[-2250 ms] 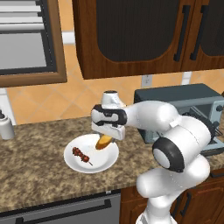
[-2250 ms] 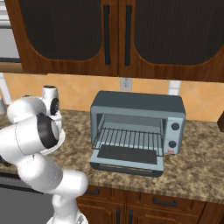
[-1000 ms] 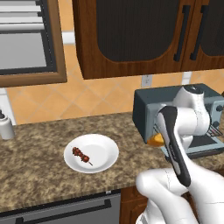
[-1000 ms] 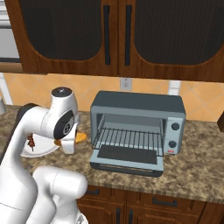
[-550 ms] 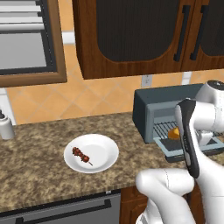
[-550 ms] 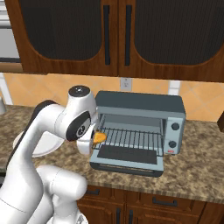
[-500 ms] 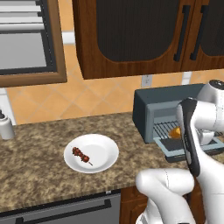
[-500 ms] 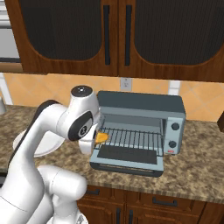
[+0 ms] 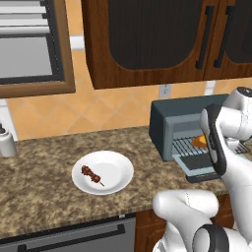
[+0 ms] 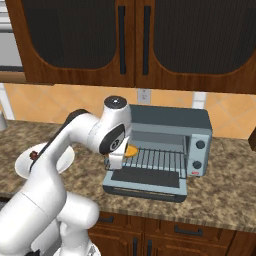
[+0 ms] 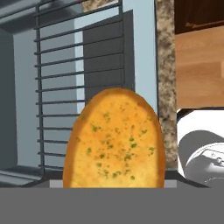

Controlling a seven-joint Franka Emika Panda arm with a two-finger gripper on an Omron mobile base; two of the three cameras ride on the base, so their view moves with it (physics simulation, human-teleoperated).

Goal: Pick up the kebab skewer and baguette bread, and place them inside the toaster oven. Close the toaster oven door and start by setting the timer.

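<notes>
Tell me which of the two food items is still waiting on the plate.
The kebab skewer, a thin stick of dark red-brown chunks lying on the white plate. The golden baguette bread is instead held at the open toaster oven, over its rack.

Robot arm (image 10: 60, 165): glossy white, rounded tubular links with bulbous housings. Dark grey to black bands at the joints. Flat dark disc cap on the topmost joint housing.
</notes>
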